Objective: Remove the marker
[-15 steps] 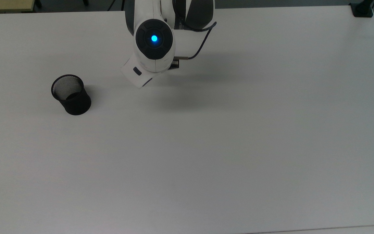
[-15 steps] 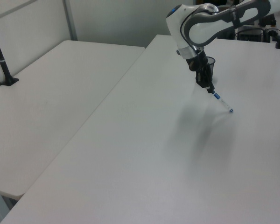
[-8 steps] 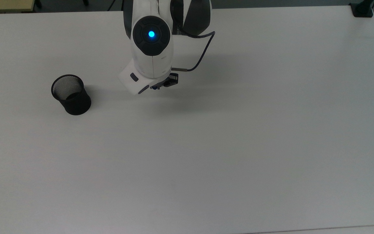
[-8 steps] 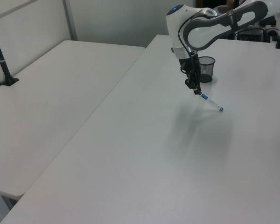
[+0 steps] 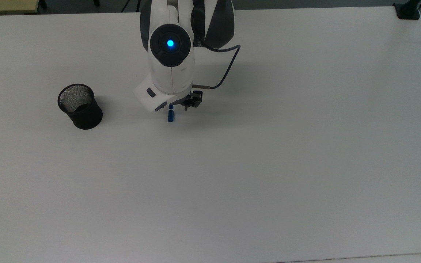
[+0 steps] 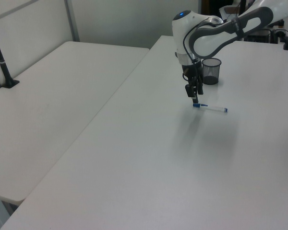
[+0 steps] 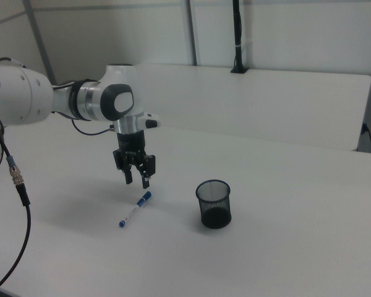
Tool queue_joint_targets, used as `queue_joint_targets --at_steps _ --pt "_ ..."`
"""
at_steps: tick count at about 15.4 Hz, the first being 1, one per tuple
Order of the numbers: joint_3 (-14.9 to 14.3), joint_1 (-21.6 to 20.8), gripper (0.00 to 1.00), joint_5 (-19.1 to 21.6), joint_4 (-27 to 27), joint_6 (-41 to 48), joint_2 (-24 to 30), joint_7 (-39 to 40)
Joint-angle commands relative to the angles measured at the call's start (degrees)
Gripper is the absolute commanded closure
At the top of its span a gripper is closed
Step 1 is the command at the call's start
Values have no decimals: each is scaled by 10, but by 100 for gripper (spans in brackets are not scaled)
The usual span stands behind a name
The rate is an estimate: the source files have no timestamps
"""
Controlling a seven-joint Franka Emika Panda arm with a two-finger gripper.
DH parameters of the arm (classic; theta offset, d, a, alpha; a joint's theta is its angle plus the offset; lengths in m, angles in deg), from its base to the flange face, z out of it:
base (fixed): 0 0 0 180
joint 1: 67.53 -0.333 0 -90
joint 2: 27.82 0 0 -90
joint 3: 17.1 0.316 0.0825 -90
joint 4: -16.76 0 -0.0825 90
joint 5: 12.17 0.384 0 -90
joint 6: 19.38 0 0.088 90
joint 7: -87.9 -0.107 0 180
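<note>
One marker (image 7: 134,210) lies flat on the white table (image 5: 269,164), well apart from one black mesh cup (image 7: 213,203). It looks light, stiff and prone to rolling; mid-barrel seems the surest hold. Just above its blue cap, the gripper (image 7: 135,172) hangs open and empty.
</note>
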Motion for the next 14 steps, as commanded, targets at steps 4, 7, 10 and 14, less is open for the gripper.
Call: queue_joint_targets --at_steps 4,7,10,14 --pt "-4 4 0 7 5 2 68 -16" --pt "-4 11 0 8 4 20 118 -29" --pt "-4 15 0 9 5 46 173 -29" --pt "-9 22 0 10 6 125 250 -29"
